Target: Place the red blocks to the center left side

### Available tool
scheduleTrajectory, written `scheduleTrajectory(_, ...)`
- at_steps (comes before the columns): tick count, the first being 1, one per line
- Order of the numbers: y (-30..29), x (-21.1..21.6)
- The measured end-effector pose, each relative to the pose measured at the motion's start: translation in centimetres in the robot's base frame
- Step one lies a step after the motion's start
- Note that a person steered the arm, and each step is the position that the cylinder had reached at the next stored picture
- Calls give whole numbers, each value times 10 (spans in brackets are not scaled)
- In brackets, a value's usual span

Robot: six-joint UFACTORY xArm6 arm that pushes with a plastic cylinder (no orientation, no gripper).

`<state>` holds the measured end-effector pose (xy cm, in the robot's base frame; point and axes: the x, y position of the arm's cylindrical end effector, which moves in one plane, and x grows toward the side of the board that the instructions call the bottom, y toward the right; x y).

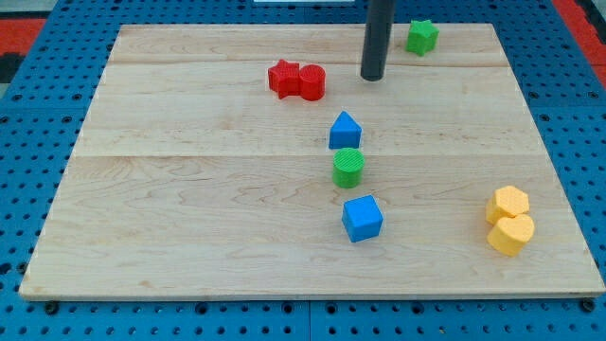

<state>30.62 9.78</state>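
Observation:
A red star block and a red rounded block lie touching each other near the view's top, a little left of centre on the wooden board. My tip stands to their right, about a block's width from the red rounded block, not touching it.
A green star block sits at the view's top right of the rod. A blue house-shaped block, a green cylinder and a blue cube run down the middle. Two yellow blocks sit at the right.

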Motion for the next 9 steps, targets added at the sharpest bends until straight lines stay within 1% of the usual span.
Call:
scheduleTrajectory(1,-17,-1)
scheduleTrajectory(4,-133,-12)
scheduleTrajectory(5,-159,2)
scheduleTrajectory(6,-194,31)
scheduleTrajectory(8,-144,62)
scheduleTrajectory(9,-173,70)
